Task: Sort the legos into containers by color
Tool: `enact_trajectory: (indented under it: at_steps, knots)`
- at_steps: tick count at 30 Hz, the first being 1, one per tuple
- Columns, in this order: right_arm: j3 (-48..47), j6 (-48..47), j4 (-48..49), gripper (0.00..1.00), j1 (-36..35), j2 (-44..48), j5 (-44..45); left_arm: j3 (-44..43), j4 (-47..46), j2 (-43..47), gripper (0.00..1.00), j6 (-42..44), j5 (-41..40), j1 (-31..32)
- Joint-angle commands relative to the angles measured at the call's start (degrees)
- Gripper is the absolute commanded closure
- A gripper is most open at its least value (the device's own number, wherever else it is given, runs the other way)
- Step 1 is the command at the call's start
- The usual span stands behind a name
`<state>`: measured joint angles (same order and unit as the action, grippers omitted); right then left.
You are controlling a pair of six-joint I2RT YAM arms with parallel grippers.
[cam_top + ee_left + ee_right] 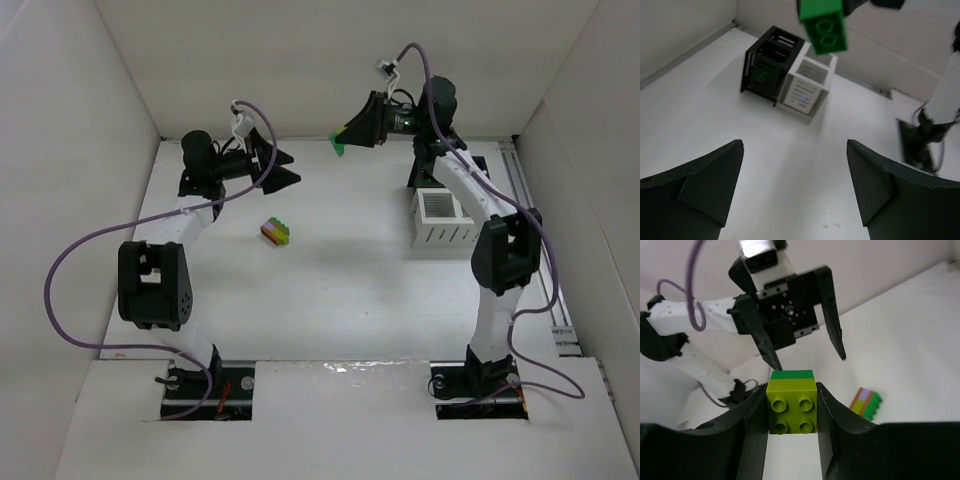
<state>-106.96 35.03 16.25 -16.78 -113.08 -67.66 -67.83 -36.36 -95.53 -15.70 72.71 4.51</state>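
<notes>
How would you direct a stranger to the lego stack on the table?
On the white table, look toward the middle, left of the white bin. The multicoloured stack lies there alone on the surface, unlike the lime-and-green pair held up in the right gripper.

the lime-and-green lego stack (791,407) is smooth moulded plastic with a soft sheen on its studs. the multicoloured stack (276,232) looks like the same hard plastic, and the table (350,300) under it is flat matt white. the white bin (807,90) and black bin (765,65) are rigid slotted plastic, dull rather than shiny, and the fingers (700,190) of the left gripper (795,143) are matt black plastic, faintly grainy.
</notes>
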Motion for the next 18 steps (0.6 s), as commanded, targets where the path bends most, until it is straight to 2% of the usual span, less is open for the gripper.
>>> enact_trajectory:
  at_steps: [1, 2, 4, 5, 6, 18]
  knots:
    - [0.8, 23.1, 19.5, 1.0, -0.5, -1.7, -4.1, 1.7, -33.9, -0.3, 0.19, -27.4, 3.1, 0.4]
    - [0.8, 23.7, 20.4, 1.0, -1.1, -1.7, -4.1, 1.7, -52.6, -2.0, 0.19, -44.9, 1.7, 0.4]
    - [0.8, 24.4, 21.9, 1.0, -1.7, -1.7, -4.1, -1.7, -64.6, -6.1, 0.19, -58.7, 1.1, 0.4]
    - [0.8, 24.4, 23.1, 1.0, -2.4, -1.7, -4.1, -2.6, -73.8, -9.3, 0.19, -64.2, -0.3, 0.4]
    - [0.8, 24.4, 23.6, 1.0, -3.0, -1.7, -4.1, -2.7, -73.9, -9.3, 0.19, -67.0, -0.3, 0.4]
    - [1.3, 26.2, 24.9, 1.0, -6.0, -2.8, -0.9, -5.5, -68.1, -8.8, 0.19, -60.9, -3.9, 0.9]
